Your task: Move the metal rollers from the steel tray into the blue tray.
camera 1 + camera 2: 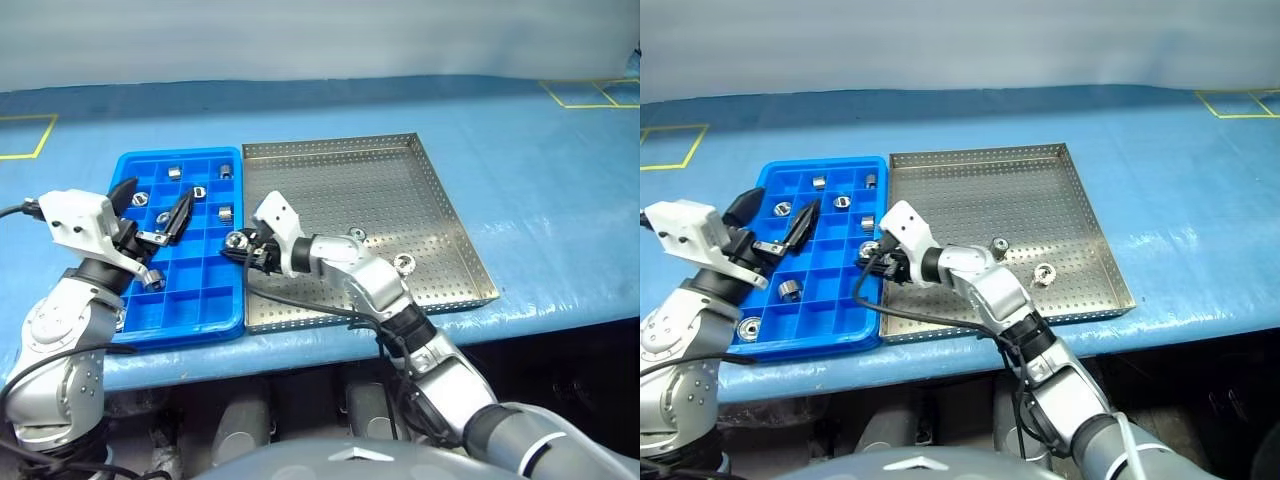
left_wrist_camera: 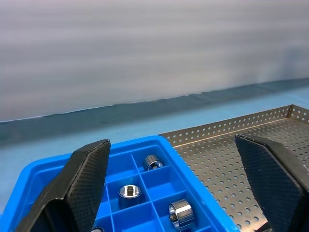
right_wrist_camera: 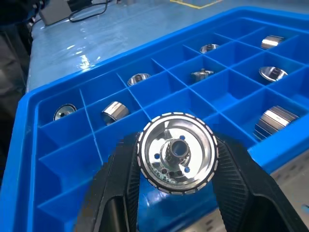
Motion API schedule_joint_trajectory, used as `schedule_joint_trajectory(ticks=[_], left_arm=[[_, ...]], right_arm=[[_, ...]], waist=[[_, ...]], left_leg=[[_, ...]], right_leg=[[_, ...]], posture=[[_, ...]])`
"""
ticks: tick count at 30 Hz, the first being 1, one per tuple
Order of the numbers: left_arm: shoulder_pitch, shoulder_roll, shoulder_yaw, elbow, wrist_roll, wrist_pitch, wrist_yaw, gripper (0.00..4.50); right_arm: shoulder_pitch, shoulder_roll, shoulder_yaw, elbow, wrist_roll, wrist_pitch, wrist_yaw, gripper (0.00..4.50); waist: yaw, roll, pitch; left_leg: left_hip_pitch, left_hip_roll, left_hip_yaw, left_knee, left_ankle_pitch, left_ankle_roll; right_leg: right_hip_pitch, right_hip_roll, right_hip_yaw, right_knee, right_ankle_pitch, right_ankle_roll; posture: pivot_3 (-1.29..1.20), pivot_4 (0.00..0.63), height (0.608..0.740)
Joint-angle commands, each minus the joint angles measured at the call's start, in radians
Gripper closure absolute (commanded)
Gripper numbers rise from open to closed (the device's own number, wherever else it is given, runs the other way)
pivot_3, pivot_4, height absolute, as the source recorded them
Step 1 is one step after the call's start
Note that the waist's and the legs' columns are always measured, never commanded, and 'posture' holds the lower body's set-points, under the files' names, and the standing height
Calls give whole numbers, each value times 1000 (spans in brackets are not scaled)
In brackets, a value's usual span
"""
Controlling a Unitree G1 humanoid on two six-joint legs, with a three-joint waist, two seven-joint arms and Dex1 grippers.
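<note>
The blue tray [image 1: 180, 330] lies left of the steel tray [image 1: 440, 200], edge to edge. My right gripper [image 1: 238, 246] reaches over the seam between them, shut on a metal roller [image 3: 177, 152], which hangs over the blue tray's compartments near its right rim. Two metal rollers [image 1: 999, 246] [image 1: 1044, 272] lie in the steel tray toward its near right part. Several rollers sit in separate compartments of the blue tray, such as one roller [image 1: 173, 171] in the far row. My left gripper [image 1: 150, 215] hovers open above the blue tray's left half, and nothing is between its fingers [image 2: 72, 193].
Both trays rest on a table with a blue cover [image 1: 560, 200], close to its near edge. Yellow tape marks [image 1: 585, 95] lie at the far right and far left of the cover. A pale wall stands behind the table.
</note>
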Motion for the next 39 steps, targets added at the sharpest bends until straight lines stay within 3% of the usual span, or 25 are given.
schedule_joint_trajectory(ticks=[1,14,39], left_arm=[[-2,7,-7,-49,-9,-20,10,0],[19,-3,-53,-59,-6,-26,29,0],[33,3,-83,-60,-2,-27,42,0]], right_arm=[[-60,39,-24,90,-25,-85,7,2798],[-204,96,-117,383,-71,-235,4,2798],[-210,149,-103,464,-99,-279,5,2798]], waist=[[4,0,0],[19,0,0],[22,0,0]], left_leg=[[0,0,0,0,0,0],[0,0,-2,-1,1,-1],[1,0,-7,-1,3,-4]], right_leg=[[0,0,0,0,0,0],[0,0,-2,0,0,-1],[2,0,-5,0,-1,-3]], posture=[[-61,150,740],[-31,150,740],[-23,150,740]])
